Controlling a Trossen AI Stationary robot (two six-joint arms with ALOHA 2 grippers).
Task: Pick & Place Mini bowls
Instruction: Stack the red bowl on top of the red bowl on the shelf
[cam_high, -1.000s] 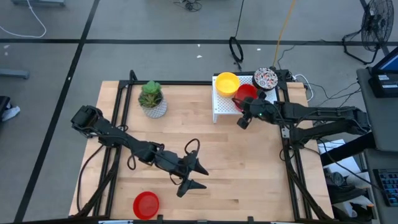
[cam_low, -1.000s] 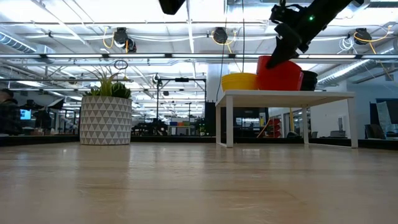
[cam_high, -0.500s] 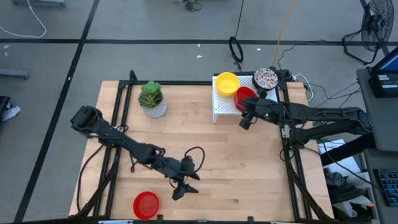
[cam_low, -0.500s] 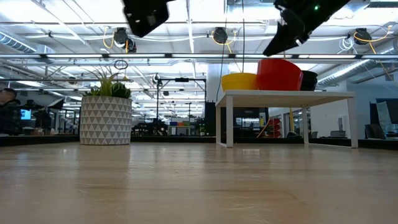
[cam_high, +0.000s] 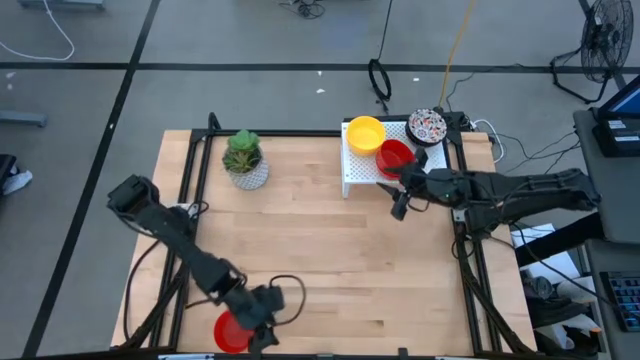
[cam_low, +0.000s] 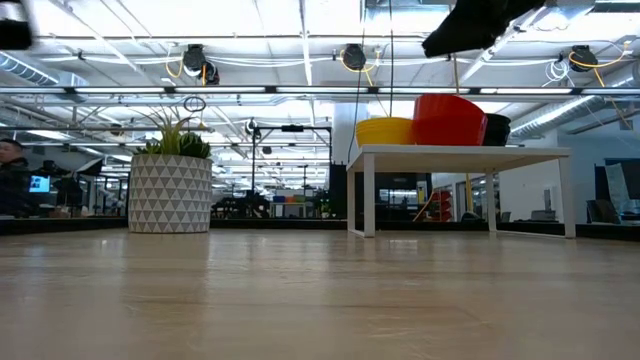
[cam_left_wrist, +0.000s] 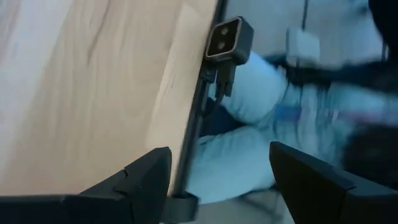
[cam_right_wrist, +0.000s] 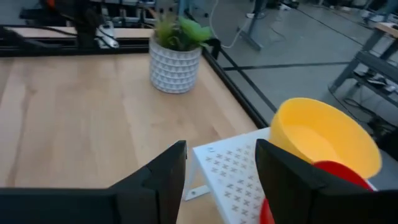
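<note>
A red mini bowl (cam_high: 394, 155) stands upright on a white stand (cam_high: 360, 172) at the table's far right, beside a yellow mini bowl (cam_high: 365, 132) and a speckled white one (cam_high: 427, 125). My right gripper (cam_high: 400, 206) hovers open just off the stand's near side, above the level of the bowls (cam_low: 450, 118), and touches nothing. Another red mini bowl (cam_high: 230, 334) lies at the table's near edge, partly hidden by my left gripper (cam_high: 262, 332), which is open above it. In the left wrist view the table's edge shows between the fingers (cam_left_wrist: 217, 163).
A green plant in a patterned pot (cam_high: 244, 160) stands at the far left of the table. A small camera (cam_left_wrist: 227, 38) is mounted on the table's near edge. The middle of the wooden table (cam_high: 330, 250) is bare.
My right gripper has opened and let go of the red bowl, which was tilted and now stands level on the white stand. The gripper has risen and drawn back a little toward the near edge. My left gripper has swung toward the near edge, over the other red bowl.
</note>
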